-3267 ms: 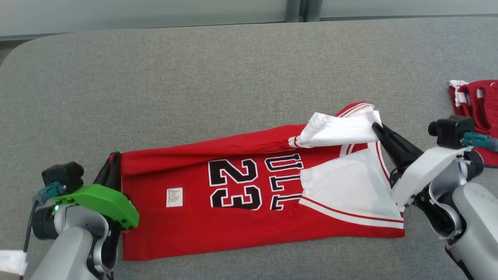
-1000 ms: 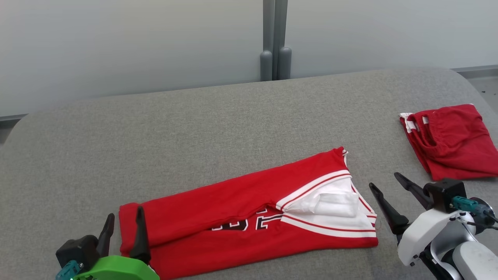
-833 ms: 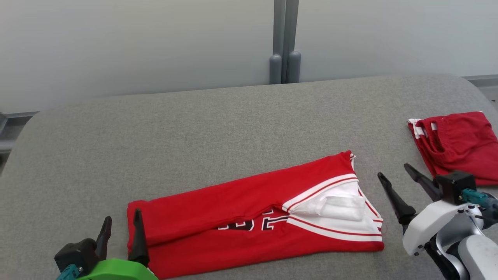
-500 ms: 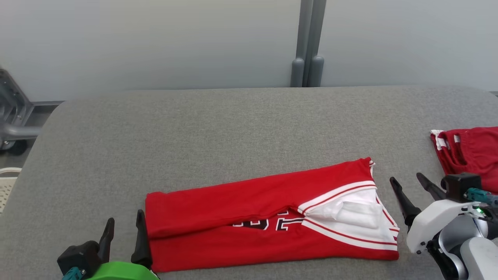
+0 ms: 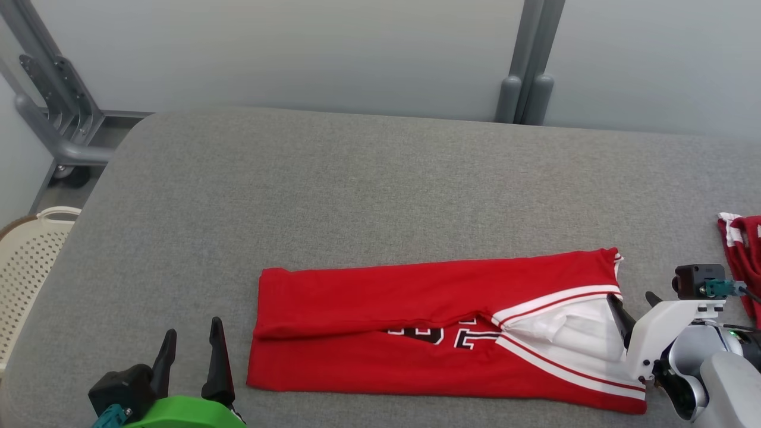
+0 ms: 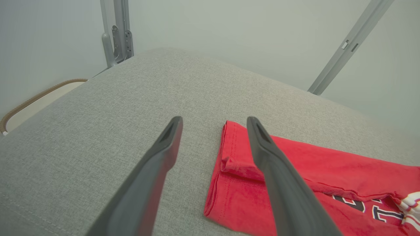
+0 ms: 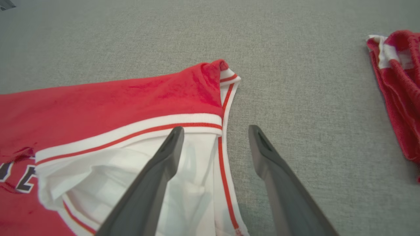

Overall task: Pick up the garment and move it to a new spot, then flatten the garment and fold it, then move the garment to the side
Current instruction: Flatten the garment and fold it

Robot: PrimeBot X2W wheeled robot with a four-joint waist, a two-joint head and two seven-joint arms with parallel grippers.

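A red jersey (image 5: 428, 333) with white trim and black lettering lies folded lengthwise on the grey table (image 5: 357, 190). Its white-lined collar end points right. My left gripper (image 5: 190, 345) stands open at the lower left, just off the jersey's left end. In the left wrist view the left gripper (image 6: 213, 124) straddles bare table beside the jersey's hem corner (image 6: 229, 157). My right gripper (image 5: 633, 300) is open at the jersey's right end. In the right wrist view the right gripper (image 7: 215, 131) hovers over the striped collar edge (image 7: 226, 98), holding nothing.
Another red garment (image 5: 743, 249) lies at the table's right edge; it also shows in the right wrist view as the second red garment (image 7: 400, 85). A cream perforated basket (image 5: 30, 261) stands off the table's left side. Grey metal posts (image 5: 523, 65) stand behind.
The far half of the jersey was folded over the number and both grippers let go. The head camera has since swung left, bringing the basket into view; the grippers hover open.
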